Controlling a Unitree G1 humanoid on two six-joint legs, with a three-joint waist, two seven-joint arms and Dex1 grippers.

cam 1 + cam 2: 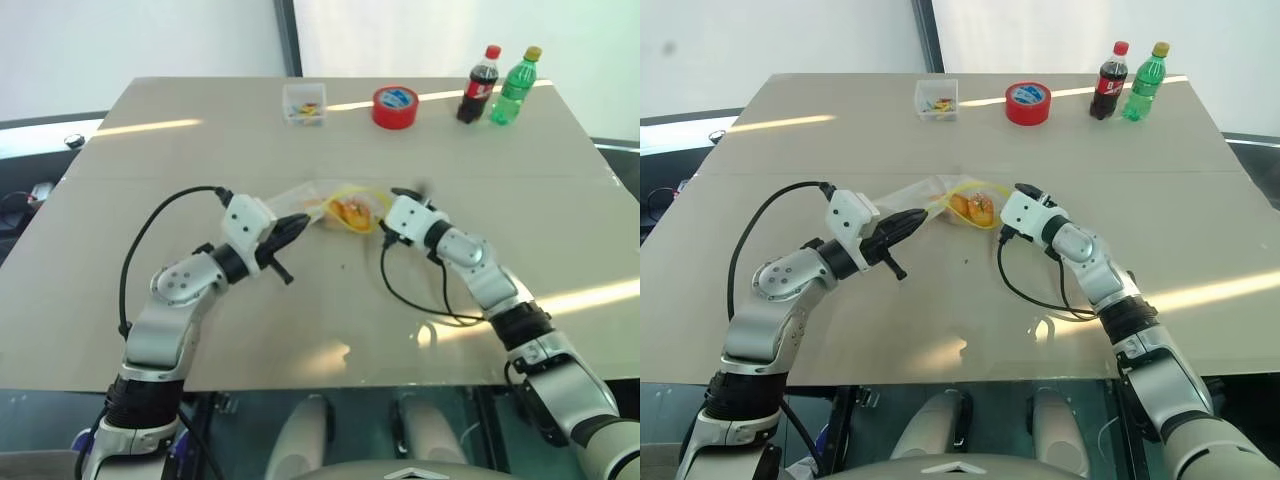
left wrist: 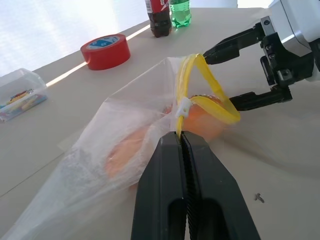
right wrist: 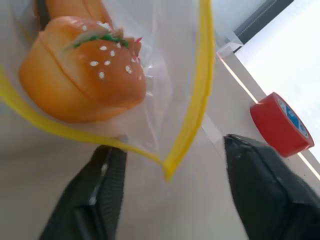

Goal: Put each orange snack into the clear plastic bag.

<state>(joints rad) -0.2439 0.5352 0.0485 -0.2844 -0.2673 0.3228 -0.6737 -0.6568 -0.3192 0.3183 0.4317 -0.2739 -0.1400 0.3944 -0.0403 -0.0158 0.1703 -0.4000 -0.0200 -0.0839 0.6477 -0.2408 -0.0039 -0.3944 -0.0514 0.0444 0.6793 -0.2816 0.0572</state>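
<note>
So right now we've got the left gripper (image 2: 182,145) pressed shut on the clear plastic bag (image 2: 125,135), pinching it right at the yellow seal strip (image 2: 200,90) and holding the mouth up off the table (image 1: 150,200). Both orange snacks look like they're already inside: one (image 3: 82,75) sits right at the mouth, a little sesame-topped bun thing, and the second (image 2: 127,152) is deeper in, showing as an orange blur through the plastic. Our right gripper (image 3: 172,187) has its fingers spread with nothing between them, sitting just beside the open mouth, with the corner of the yellow strip poking into the gap. What worries us: the front snack is barely past the opening, so if the left gripper tips the bag mouth down or lets go, that bun could roll straight back out onto the table. Also, if the right fingers close or pull away while that strip corner is between them, they could snag it and yank the bag out of the left pinch, or drag the whole thing sideways. The plastic is crinkly and floppy, so it won't hold its shape on its own. The red tape roll (image 1: 395,106), the two bottles (image 1: 497,84) and the small clear box (image 1: 304,103) are well apart at the far edge, so no trouble there.
</note>
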